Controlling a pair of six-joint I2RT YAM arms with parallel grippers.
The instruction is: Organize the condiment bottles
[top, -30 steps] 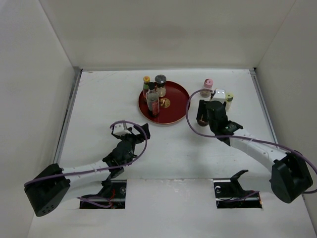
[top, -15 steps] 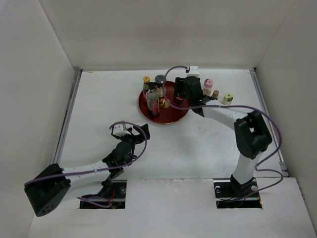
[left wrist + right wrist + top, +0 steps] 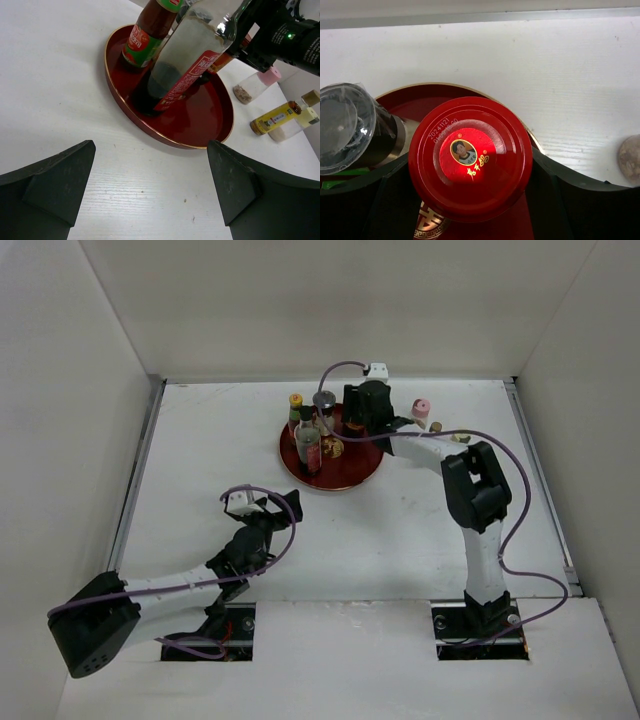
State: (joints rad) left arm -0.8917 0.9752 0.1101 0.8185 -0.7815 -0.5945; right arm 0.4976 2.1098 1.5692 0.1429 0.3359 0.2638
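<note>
The round red plate (image 3: 345,475) holds an orange-yellow-capped bottle (image 3: 296,403), a grey-capped shaker (image 3: 323,403) and a tall black-capped bottle (image 3: 308,443). My right gripper (image 3: 362,418) is over the plate's back right part, shut on a red-capped jar (image 3: 470,157). The grey-capped shaker (image 3: 345,125) stands just left of the jar. A pink-capped shaker (image 3: 421,410), a small brown-capped bottle (image 3: 435,427) and a pale-yellow-capped one (image 3: 462,438) stand on the table to the right of the plate. My left gripper (image 3: 277,504) is open and empty, in front of the plate (image 3: 150,127).
White walls enclose the table on the left, back and right. The right arm's purple cable (image 3: 505,530) loops over the right half. The right gripper (image 3: 285,35) shows behind the tall bottle (image 3: 180,65) in the left wrist view.
My right gripper has swung left and back with the red-capped jar, from the table by the loose bottles to the plate's back right part. The left arm has not moved.
</note>
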